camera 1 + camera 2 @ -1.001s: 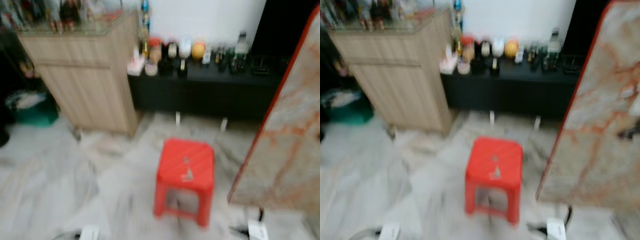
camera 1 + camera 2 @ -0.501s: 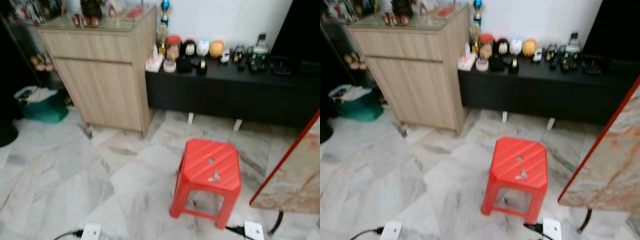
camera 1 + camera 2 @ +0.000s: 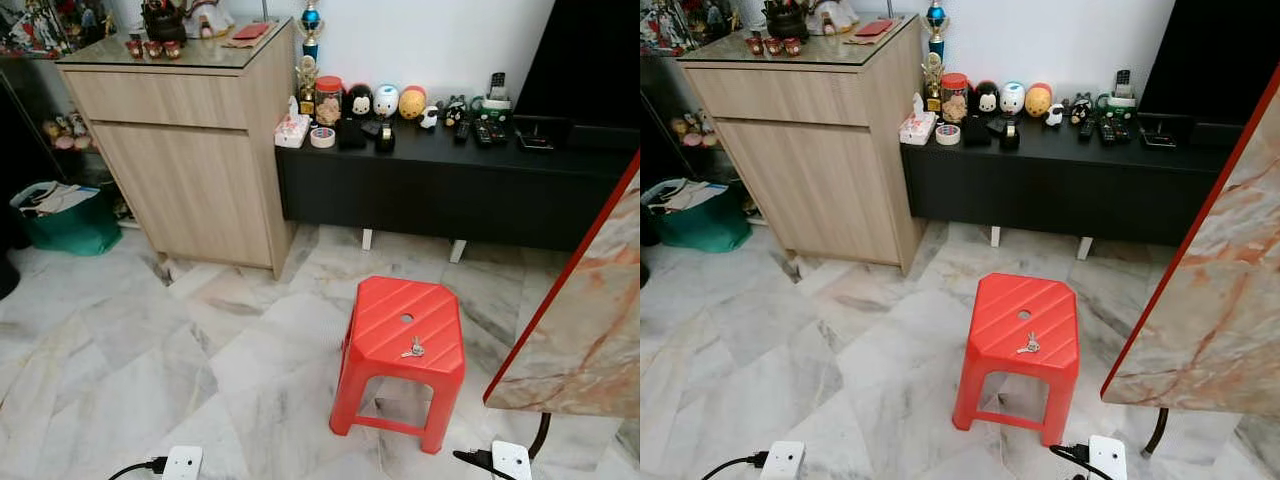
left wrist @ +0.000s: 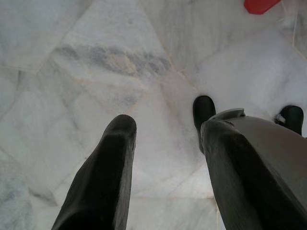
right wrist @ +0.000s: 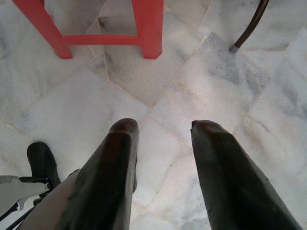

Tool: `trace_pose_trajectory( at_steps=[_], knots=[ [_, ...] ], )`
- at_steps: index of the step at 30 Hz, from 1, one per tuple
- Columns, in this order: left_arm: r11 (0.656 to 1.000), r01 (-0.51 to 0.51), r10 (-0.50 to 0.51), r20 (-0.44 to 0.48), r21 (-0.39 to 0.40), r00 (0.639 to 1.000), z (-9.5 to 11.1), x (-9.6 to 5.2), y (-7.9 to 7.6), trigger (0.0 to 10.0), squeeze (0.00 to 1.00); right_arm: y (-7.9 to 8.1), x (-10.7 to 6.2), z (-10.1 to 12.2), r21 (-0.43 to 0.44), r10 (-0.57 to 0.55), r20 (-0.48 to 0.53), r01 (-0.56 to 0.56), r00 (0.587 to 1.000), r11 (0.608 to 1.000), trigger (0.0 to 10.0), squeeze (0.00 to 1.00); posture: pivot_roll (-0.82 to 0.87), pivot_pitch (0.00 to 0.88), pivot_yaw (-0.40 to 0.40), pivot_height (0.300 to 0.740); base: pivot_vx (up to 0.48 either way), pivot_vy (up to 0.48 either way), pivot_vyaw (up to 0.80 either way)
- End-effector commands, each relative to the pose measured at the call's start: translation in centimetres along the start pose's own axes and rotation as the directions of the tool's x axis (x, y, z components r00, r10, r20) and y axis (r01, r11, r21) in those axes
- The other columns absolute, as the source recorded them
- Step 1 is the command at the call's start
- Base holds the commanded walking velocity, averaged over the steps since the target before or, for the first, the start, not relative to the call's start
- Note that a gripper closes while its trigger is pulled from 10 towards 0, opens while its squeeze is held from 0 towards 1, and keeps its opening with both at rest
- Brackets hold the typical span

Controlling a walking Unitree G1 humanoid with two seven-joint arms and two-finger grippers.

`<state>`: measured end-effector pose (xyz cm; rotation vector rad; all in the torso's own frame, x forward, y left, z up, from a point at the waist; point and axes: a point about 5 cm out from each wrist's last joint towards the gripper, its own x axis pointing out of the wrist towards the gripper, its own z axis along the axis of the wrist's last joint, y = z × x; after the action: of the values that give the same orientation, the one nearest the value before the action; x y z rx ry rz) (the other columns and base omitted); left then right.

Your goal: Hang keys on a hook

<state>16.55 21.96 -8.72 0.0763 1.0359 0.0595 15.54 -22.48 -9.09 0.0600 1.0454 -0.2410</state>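
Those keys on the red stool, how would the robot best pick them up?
Probably from straight above. The keys lie flat on the red stool seat, near its front edge, so fingers would likely pinch the ring end where the bunch is thickest. Finer detail is too small to tell.

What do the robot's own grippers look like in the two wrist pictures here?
The left gripper has two long black fingers, smooth, rounded at the tips and slightly glossy. The right gripper looks the same: two thick black fingers, tapering to blunt tips. No cables or markings can be made out on either one.
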Motion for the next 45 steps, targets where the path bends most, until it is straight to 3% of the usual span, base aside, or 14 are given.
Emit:
trace_pose_trajectory(
  at_steps=[1,2,3,4,17,30,38,45],
  knots=[
    [1.0,-0.002,0.003,-0.018,0.006,1.0,-0.2,0.0,0.4,10.0,0.0,-0.2,0.0,0.1,-0.006,-0.004,0.001,0.004,1.0,1.0,10.0,1.0,0.03,0.0,0.007,0.74,0.0,0.0,0.0],
    [1.0,-0.002,0.001,-0.012,-0.016,1.0,-0.2,-0.1,0.5,10.0,0.0,-0.3,0.0,0.1,-0.011,-0.004,-0.001,0.004,1.0,1.0,10.0,1.0,0.03,0.0,0.005,0.74,0.0,0.0,0.0],
    [1.0,-0.003,0.002,-0.008,-0.02,1.0,-0.2,-0.1,0.5,10.0,0.0,-0.3,0.0,0.1,-0.012,-0.004,-0.002,0.004,1.0,1.0,10.0,0.84,0.03,0.0,0.005,0.74,0.0,0.0,0.0],
    [1.0,-0.004,0.004,-0.006,-0.02,1.0,-0.2,-0.1,0.5,10.0,0.0,-0.3,0.0,0.1,-0.011,-0.004,-0.003,0.004,1.0,1.0,10.0,0.0,0.03,0.0,0.005,0.74,0.0,0.0,0.0],
    [0.999,0.005,-0.004,0.016,-0.032,1.0,0.5,0.1,-0.6,10.0,0.0,-0.2,0.0,0.0,-0.013,0.005,-0.006,-0.005,1.0,1.0,10.0,0.0,0.03,0.0,0.006,0.74,0.395,0.0,0.0],
    [0.999,0.0,0.0,0.022,-0.035,1.0,0.4,0.1,-0.3,10.0,0.0,-0.2,0.0,0.1,-0.014,0.007,-0.005,-0.007,1.0,1.0,10.0,0.0,0.02,0.0,0.004,0.74,0.462,0.0,0.0],
    [0.997,-0.017,0.026,0.116,-0.078,0.993,1.9,0.1,-0.2,10.0,0.0,-0.2,0.0,0.3,-0.001,0.015,0.021,-0.015,1.0,1.0,10.0,0.0,0.02,0.0,-0.002,0.74,0.0,0.0,0.0],
    [0.996,-0.021,0.034,0.134,-0.092,0.99,2.4,0.1,0.1,10.0,0.0,-0.2,0.0,0.4,-0.016,0.022,0.028,-0.022,0.999,1.0,10.0,0.0,0.03,0.0,-0.007,0.74,0.0,0.0,0.0]
  ],
)
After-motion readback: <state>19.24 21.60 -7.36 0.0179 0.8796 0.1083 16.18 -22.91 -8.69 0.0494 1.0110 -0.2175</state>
